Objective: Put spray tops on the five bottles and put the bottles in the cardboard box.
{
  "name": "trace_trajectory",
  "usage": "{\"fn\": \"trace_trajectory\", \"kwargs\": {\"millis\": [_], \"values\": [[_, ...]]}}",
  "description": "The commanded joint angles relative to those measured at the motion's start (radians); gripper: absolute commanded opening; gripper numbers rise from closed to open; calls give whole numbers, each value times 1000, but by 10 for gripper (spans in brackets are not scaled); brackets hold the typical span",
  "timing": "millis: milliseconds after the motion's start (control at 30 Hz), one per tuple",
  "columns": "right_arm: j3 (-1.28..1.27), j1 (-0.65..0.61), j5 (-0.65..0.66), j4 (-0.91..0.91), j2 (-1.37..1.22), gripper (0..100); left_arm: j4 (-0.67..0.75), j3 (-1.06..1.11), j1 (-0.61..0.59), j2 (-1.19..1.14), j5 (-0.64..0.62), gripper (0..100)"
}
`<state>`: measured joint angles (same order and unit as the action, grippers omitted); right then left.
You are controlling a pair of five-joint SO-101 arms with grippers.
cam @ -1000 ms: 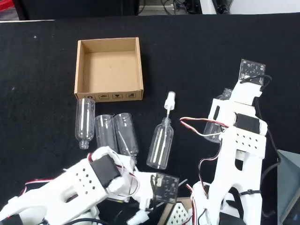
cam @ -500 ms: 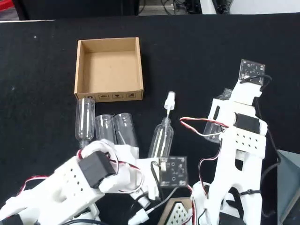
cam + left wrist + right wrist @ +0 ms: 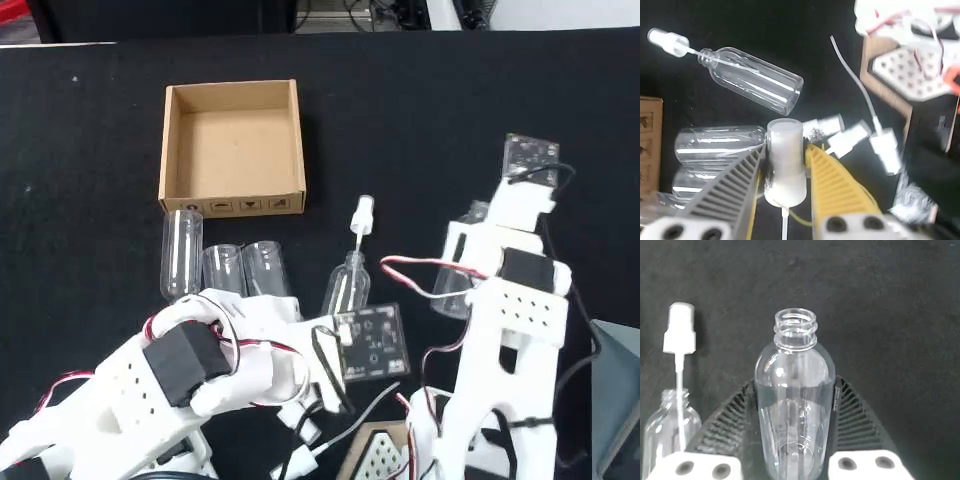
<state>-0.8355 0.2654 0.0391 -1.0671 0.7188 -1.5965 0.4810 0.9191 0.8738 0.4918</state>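
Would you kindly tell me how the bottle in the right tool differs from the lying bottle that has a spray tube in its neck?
The held bottle sits clamped in the right tool; the lying bottle rests free on the table. The held bottle's neck is bare; the lying bottle holds a spray top by its tube, head unseated. Both are clear.

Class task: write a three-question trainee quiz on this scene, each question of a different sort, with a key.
1. True or false: the cardboard box is empty.
2. Fill in: the neck of the bottle in the right tool is ___ (capped or open).
3. What does the left tool grip? A) a spray top B) a bottle C) nothing
Key: 1 true; 2 open; 3 A.
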Motion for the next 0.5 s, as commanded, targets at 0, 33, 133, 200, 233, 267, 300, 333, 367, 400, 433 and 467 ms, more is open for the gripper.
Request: {"fn": "trace_trajectory", "kwargs": {"millis": [0,33,133,200,233,267,300,333,367,400,433,467], "values": [[38,-46,23,-15,88,60,66,-61,1,15,-186,30],[36,-46,23,-15,97,60,80,-59,1,15,-224,30],[36,-48,14,-18,131,60,97,-61,1,15,-327,30],[31,-49,12,-18,162,60,110,-62,-2,18,-373,30],[30,-63,12,-18,180,60,121,-62,-19,26,-391,30],[27,-77,12,-20,197,60,130,-62,-39,41,-411,30],[16,-91,12,-21,214,60,144,-59,-61,61,-436,30],[5,-107,12,-26,234,60,158,-58,-82,86,-462,30],[-8,-124,12,-23,254,60,172,-56,-108,114,-485,30],[-19,-141,12,-23,277,60,183,-54,-140,144,-508,30],[-30,-153,12,-23,297,60,196,-53,-168,176,-529,30],[-41,-164,12,-21,320,60,210,-50,-194,209,-551,29]]}}
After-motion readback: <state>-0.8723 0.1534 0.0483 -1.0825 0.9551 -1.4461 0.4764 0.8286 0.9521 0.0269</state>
